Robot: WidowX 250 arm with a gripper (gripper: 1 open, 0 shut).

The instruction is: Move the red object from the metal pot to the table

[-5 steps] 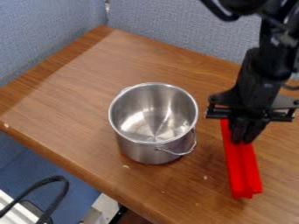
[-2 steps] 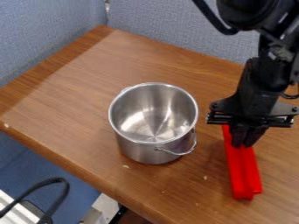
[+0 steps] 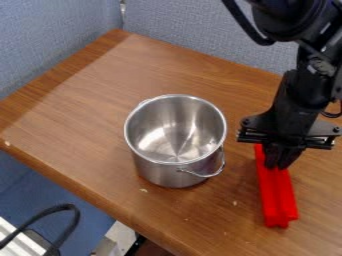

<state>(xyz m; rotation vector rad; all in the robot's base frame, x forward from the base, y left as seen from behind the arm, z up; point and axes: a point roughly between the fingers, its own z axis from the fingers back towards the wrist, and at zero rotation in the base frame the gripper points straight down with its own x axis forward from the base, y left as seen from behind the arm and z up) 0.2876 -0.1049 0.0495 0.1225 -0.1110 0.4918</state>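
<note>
Lying flat, red object (image 3: 275, 195) lengthwise toward cam.

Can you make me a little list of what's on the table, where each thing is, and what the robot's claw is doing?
red object: lying on the table, right of the pot, far end under the gripper
metal pot: upright, empty inside, wire handle hanging at the front
table: brown wood
gripper: pointing down, shut on the red object's far end
red object in pot: no, outside it
</note>
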